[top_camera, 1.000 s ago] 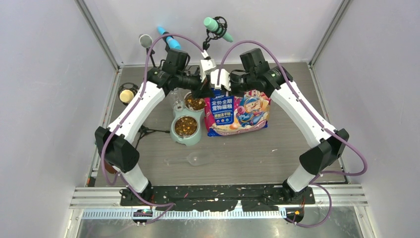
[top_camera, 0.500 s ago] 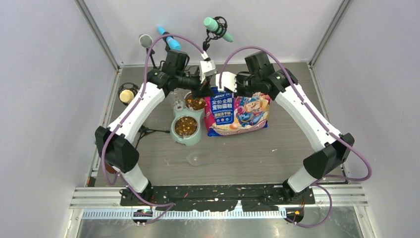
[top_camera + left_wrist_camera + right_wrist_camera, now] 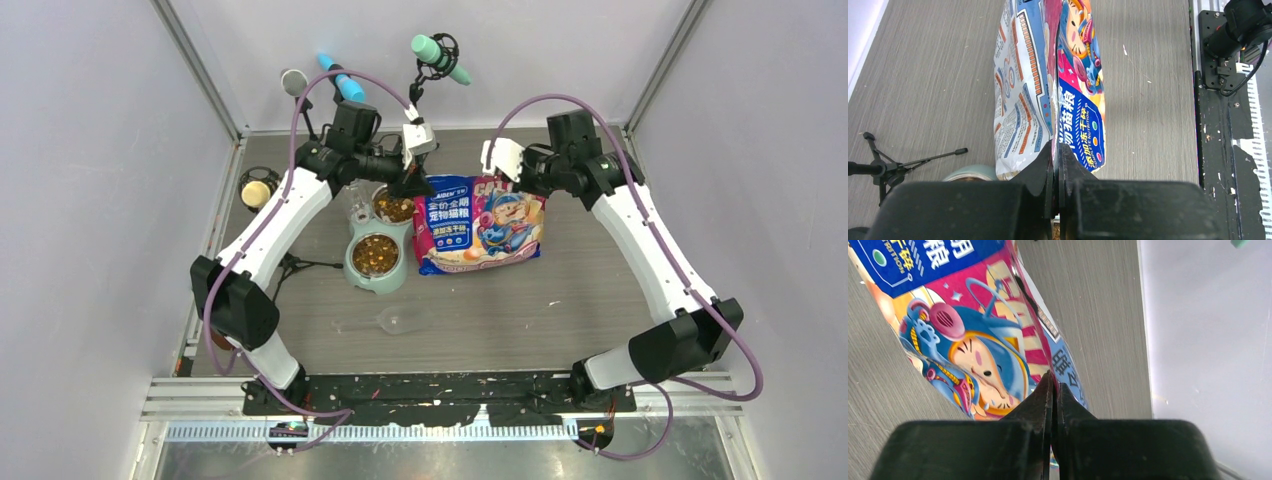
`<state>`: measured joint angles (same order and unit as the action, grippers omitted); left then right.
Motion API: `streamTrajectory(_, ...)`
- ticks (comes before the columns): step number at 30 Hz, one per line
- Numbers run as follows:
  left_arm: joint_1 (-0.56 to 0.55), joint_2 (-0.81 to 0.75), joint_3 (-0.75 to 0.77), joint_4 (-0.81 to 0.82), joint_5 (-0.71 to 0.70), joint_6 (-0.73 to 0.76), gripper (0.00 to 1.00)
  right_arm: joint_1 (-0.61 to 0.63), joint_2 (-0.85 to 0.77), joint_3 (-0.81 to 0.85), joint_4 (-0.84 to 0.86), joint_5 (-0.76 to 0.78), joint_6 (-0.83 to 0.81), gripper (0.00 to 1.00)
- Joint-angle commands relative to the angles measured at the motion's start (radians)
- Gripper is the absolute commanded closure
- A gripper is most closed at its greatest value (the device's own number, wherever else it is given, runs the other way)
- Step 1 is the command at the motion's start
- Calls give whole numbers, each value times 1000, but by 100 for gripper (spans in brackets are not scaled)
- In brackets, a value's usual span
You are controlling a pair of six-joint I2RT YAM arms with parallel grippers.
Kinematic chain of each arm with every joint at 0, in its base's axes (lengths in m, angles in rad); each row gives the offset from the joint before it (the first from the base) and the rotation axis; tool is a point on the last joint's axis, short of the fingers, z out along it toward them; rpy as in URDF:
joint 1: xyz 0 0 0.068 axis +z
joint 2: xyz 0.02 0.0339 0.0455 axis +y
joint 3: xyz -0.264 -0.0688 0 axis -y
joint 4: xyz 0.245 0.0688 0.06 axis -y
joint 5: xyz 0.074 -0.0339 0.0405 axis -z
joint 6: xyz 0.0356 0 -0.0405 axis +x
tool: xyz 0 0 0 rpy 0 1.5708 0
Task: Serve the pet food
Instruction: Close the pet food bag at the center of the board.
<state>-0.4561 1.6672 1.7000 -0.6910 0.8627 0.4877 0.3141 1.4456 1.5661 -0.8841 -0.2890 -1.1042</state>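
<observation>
The top camera looked steeply down from high on the near side of the glossy pink, white and blue cartoon-printed bag (image 3: 480, 225), taking it in whole. Each wrist camera sat close at one far corner, facing along the bag's seam; all three views shared the bag.

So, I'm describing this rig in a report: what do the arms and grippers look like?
Left arm and right arm: white shells, black joints, a looping purple cable each. Left gripper and right gripper: black, wedge-shaped fingers.
</observation>
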Motion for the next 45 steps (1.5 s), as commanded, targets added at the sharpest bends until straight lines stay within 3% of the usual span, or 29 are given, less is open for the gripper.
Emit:
streamTrajectory(1, 42, -65, -16, -110, -20, 12, 100, -175, -62, -14, 44, 304, -12, 95)
streamTrajectory(7, 42, -72, -25, -109, -19, 11, 100, -338, -100, 20, 54, 194, 1, 95)
streamTrajectory(20, 31, -70, -14, -67, 27, -56, 99, -473, -194, -98, 209, 21, 78, 95)
streamTrajectory(21, 26, -70, -11, -59, 30, -68, 89, -473, -202, -109, 224, 13, 90, 95)
streamTrajectory(22, 21, -69, -6, -51, 30, -80, 73, -472, -206, -114, 255, 10, 129, 95)
streamTrajectory(24, 13, -66, 7, -50, 30, -93, 53, -471, -216, -122, 284, -14, 178, 95)
streamTrajectory(26, 8, -63, 19, -50, 30, -101, 45, -470, -232, -129, 306, -67, 228, 80)
streamTrajectory(28, 4, -61, 32, -52, 33, -108, 41, -464, -265, -146, 337, -169, 277, 53)
streamTrajectory(30, -1, -64, 40, -57, 36, -110, 39, -452, -286, -168, 367, -250, 332, 38)
streamTrajectory(35, -11, -69, 47, -60, 41, -111, 38, -341, -298, -187, 375, -430, 376, 27)
streamTrajectory(45, -35, -70, 38, -56, -46, -92, 48, 24, -124, -96, 345, -439, 340, 27)
